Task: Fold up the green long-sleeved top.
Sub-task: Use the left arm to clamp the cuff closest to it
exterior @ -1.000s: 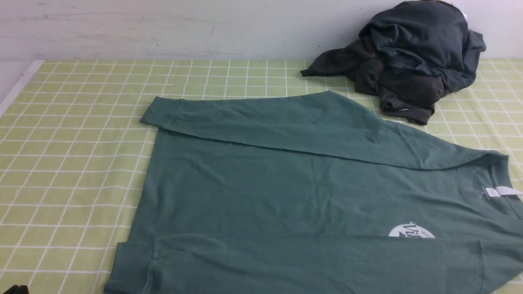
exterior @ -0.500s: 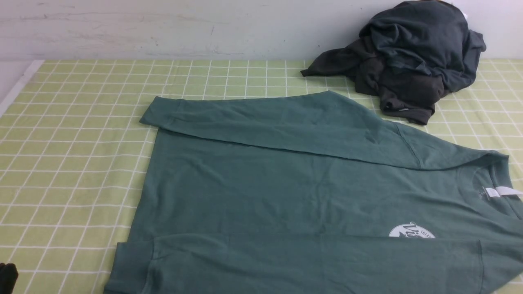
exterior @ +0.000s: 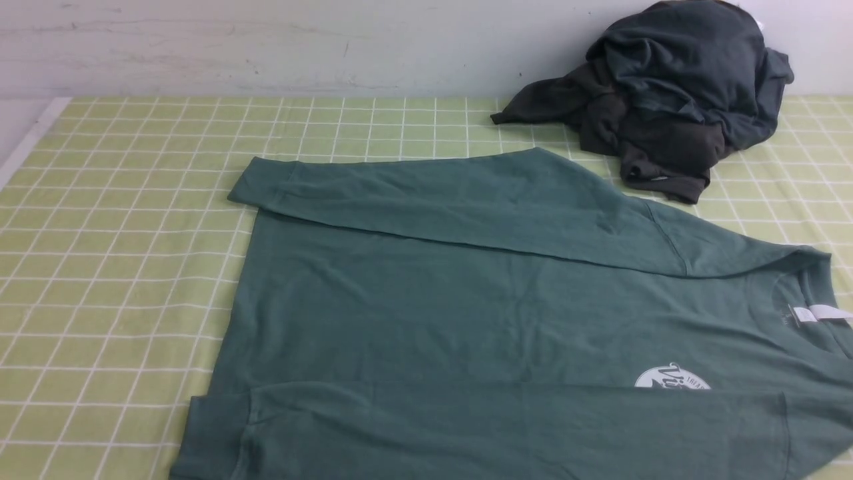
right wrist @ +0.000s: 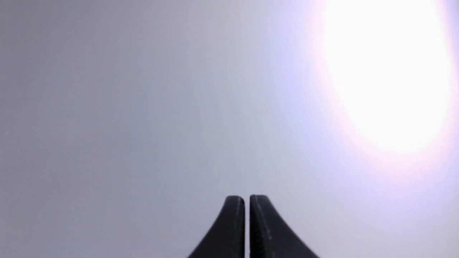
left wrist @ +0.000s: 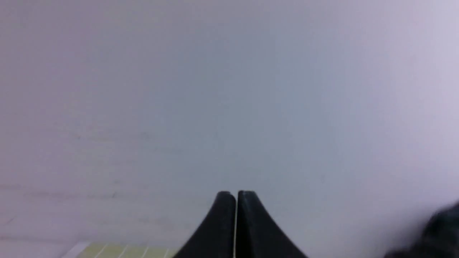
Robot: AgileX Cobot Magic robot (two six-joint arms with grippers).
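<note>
The left fingers [left wrist: 224, 218] are pressed flat against each other with nothing between them. They point at the pale wall [left wrist: 229, 89], clear of any fabric. Past them in the left wrist view are a corner of yellow-green checked tablecloth [left wrist: 118, 251] and a dark blur [left wrist: 441, 233] too soft to name. The right fingers [right wrist: 235, 222] are closed the same way, with only a hairline gap. They hold nothing and also face bare wall, which has a bright glare [right wrist: 391, 71] on it.

Neither pair shows in the front view, so how far they are from the garment cannot be told.

The green long-sleeved top [exterior: 466, 313] lies flat on the tabletop [exterior: 100, 233], its neck towards the robot's right and its hem to the left. The far sleeve [exterior: 433, 193] is folded across the body, with its cuff [exterior: 260, 187] at the hem end. The near sleeve [exterior: 466, 427] is folded along the near edge and covers the lower part of the white chest logo [exterior: 670, 379]. The white neck label [exterior: 816, 313] sits inside the collar.

A heap of dark charcoal-grey garments [exterior: 666, 87] lies at the far right against the wall, just beyond the top's far shoulder.
</note>
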